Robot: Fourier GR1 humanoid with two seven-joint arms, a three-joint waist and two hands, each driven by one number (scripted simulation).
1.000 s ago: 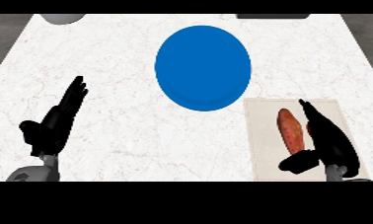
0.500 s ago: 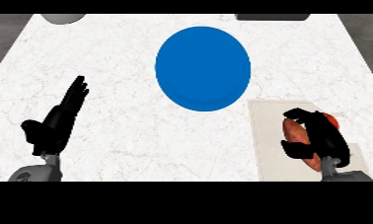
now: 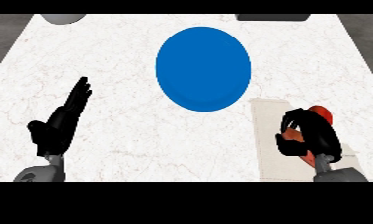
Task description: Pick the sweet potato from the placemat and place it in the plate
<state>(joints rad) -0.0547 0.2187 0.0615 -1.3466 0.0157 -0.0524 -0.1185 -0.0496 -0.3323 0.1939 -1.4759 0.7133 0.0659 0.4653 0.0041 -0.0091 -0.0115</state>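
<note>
Starting at your left, the left hand [image 3: 62, 124] rests open near the lower left of the marble counter [image 3: 124, 60], fingers straight and pointing up the view — it plays no part here. Next comes the blue plate [image 3: 203, 68], sitting mid-counter, well apart from both hands. At the right lies the beige placemat [image 3: 273, 134], and over it your right hand [image 3: 312, 136] is curled round the sweet potato [image 3: 317, 114], hiding most of it.

What you can see of the sweet potato is a reddish patch between thumb and fingers; the rounded orange-red thing above the fingers is a tomato. Judge it as stiff, fairly dense and not fragile, with a dry skin that should not slip much. Its tapered ends could pivot, so you are best holding it across the thick middle — whether it touches the placemat, you cannot tell.
</note>
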